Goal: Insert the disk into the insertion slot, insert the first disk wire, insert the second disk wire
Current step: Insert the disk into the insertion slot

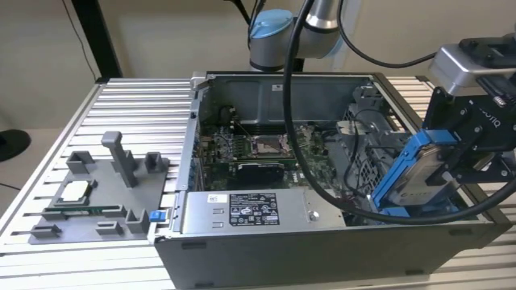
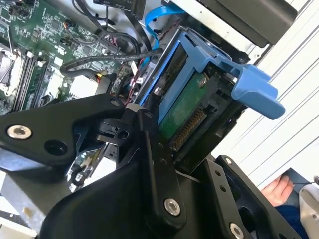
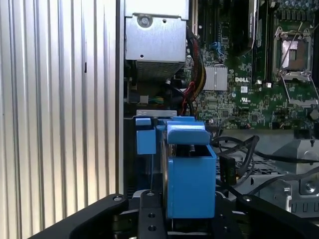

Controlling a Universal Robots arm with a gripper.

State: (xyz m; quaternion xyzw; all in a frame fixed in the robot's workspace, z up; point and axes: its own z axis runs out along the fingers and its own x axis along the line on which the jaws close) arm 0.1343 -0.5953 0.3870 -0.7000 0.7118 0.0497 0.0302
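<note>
The disk, silver-grey in a bright blue frame, hangs on edge and tilted over the open computer case at the exterior view's right. My black gripper is shut on it from the side. In the second wrist view the fingers clamp the disk's green underside below the blue frame tab. The first wrist view has the blue frame end-on between the fingers. A perforated grey drive cage stands just beside the disk; I cannot pick out the insertion slot. Loose black cables lie nearby; which are disk wires is unclear.
A grey labelled power-supply box fills the case's near side, with the motherboard behind it. The arm's thick black cable hangs across the case. A grey fixture sits at the exterior view's left. A person's hand shows beyond the case.
</note>
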